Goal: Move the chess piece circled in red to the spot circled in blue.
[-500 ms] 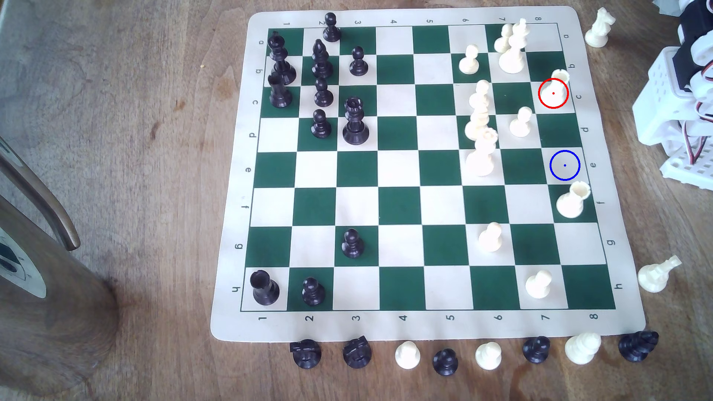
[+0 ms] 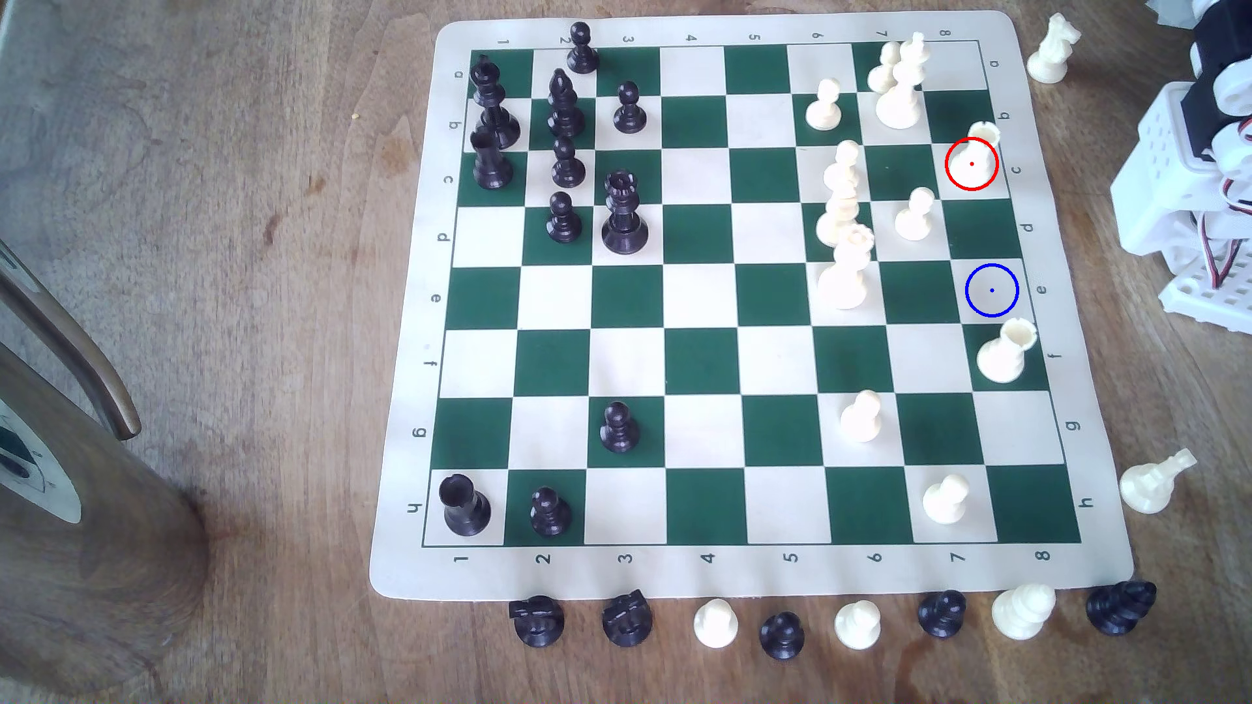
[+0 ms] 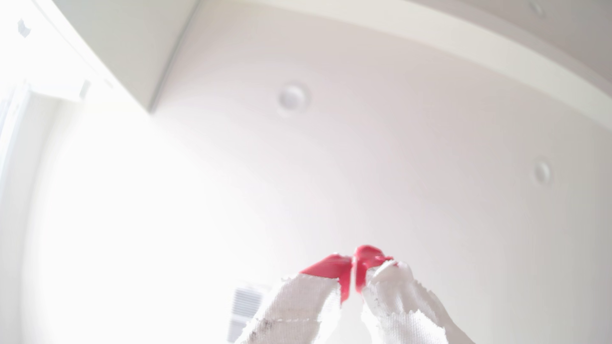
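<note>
This move not begun on the board yet, judging by the layout. Cream rook (image 2: 975, 152) upright on the red-ringed square c8, at about two o'clock from the board's centre in the exterior view, notched top leaning toward the mat's edge. Blue-ringed square (image 2: 992, 290) bare, at about three o'clock from centre, two files along the same rank toward six o'clock. One dark square between them, unoccupied, so a straight carry along the rank looks open. Second cream rook (image 2: 1004, 353) just beside the target at its six o'clock: probably the main hazard when lowering, along with the cream pawn (image 2: 914, 215) at about nine o'clock of the gap.

Arm base (image 2: 1192, 189) folded off the mat at three o'clock, clear of the pieces, likely a rest pose. In the wrist view, gripper (image 3: 356, 264) aimed up at a white ceiling (image 3: 364, 149), cloth-wrapped fingers (image 3: 298, 307) with red tips meeting, empty, only a sliver between them. Consistent with parking: closed jaws, camera away from the board.

Next, by judgement: swing over, open, descend around the rook's waist.
</note>
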`<state>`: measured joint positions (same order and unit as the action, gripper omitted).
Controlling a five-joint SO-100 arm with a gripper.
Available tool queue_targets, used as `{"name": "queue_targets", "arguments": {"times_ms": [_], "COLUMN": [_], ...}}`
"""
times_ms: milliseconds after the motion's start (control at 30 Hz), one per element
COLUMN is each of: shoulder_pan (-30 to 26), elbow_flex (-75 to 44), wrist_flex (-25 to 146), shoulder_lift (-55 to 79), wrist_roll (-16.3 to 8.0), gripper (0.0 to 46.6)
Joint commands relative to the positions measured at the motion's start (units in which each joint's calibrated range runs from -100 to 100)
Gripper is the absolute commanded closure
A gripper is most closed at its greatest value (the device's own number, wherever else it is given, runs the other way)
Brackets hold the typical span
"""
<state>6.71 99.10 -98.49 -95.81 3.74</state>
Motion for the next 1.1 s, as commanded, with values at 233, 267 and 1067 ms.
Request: {"name": "queue_targets", "arguments": {"times_ms": [233,267,1067], "shoulder_pan": [-0.9,-1.2,28.0], "elbow_flex": [0.9,0.9,-14.1], "wrist_flex": [4.3,10.6,122.4], "shoulder_lift": [0.0,0.0,10.5], "wrist_roll": [0.3,0.3,-5.4], "gripper": [46.4,46.4,46.5]}}
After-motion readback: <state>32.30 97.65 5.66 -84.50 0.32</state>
